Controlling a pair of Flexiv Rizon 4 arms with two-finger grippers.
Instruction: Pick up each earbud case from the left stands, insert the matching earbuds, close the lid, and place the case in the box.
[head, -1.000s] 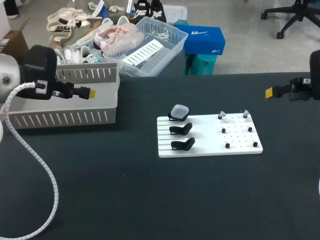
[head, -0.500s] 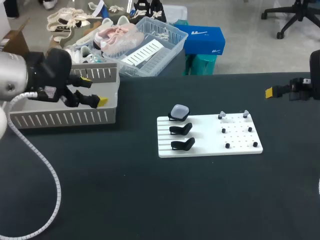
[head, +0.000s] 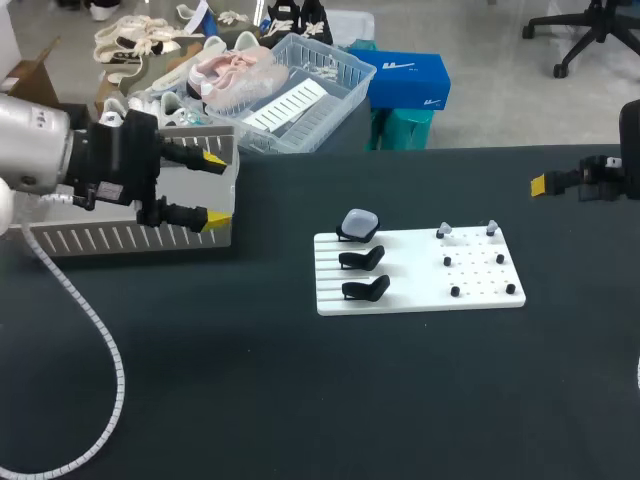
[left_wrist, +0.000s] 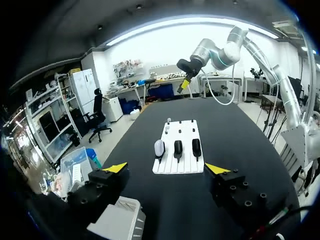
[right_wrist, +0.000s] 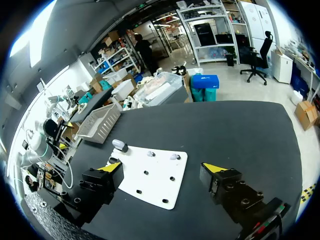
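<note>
Head view puts the left gripper (head: 215, 188) well left of the white board (head: 420, 272), above a corner of the slotted grey box (head: 120, 238), its fingers spread wide and empty. At the board's left end, the pale earbud case (head: 359, 223) sits on the rearmost of three black stands. The middle stand (head: 362, 259) and the front stand (head: 366, 289) are bare. Two earbuds (head: 444, 231) perch on pegs at the board's rear right. Well right of the board, the right gripper (right_wrist: 161, 167) hangs open over the bench (head: 300, 400).

The case looks light, rigid, smooth and rounded, so probably slippery. Pinching its flatter sides, below the lid seam, seems safest.
</note>
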